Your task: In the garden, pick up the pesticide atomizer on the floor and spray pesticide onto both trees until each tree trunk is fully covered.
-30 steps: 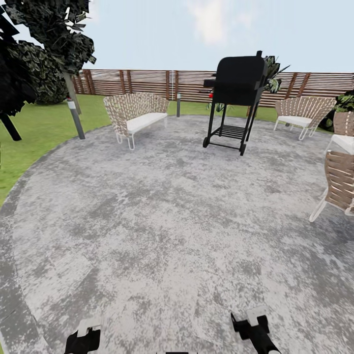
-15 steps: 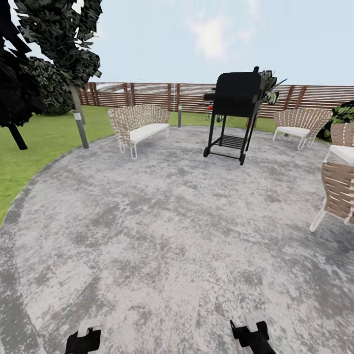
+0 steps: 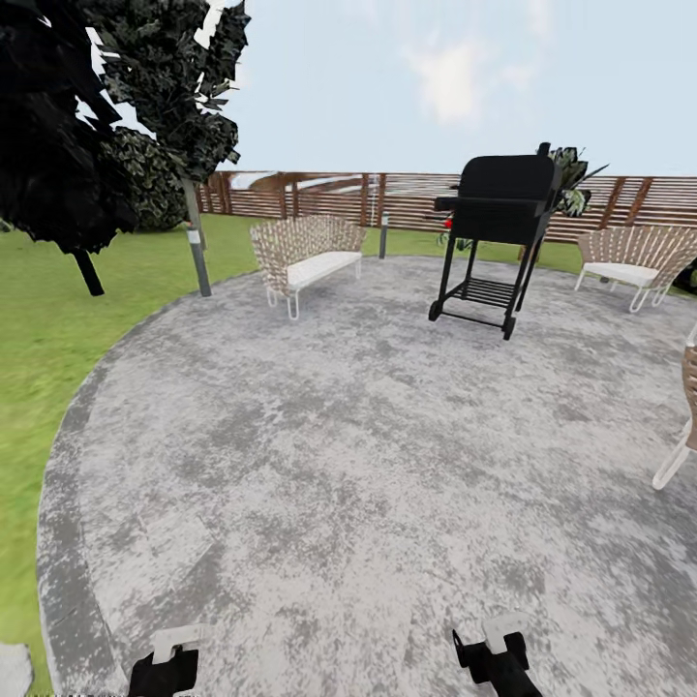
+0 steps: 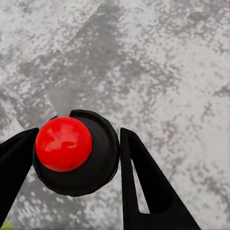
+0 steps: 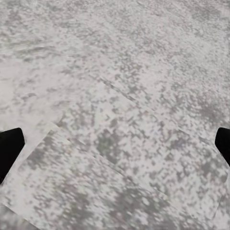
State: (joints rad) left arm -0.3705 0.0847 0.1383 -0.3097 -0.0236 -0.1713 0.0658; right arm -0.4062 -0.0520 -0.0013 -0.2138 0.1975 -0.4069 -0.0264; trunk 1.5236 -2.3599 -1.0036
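Our left gripper (image 4: 72, 158) hung low over the floor (image 3: 348, 465), its fingers closed around the pesticide atomizer (image 4: 76, 152), while our right gripper (image 5: 115, 143) was spread wide. Ahead stood a black grill (image 3: 494, 242), a wicker bench (image 3: 305, 257) and a grey post lamp (image 3: 197, 257). The atomizer looked near-black with a round red top.

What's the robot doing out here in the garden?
The robot stands on the round grey floor. Its left gripper holds the pesticide atomizer, a black bottle with a red top, between its fingers. The right gripper is open with nothing in it. A tree stands ahead to the left, past a grill and a bench.
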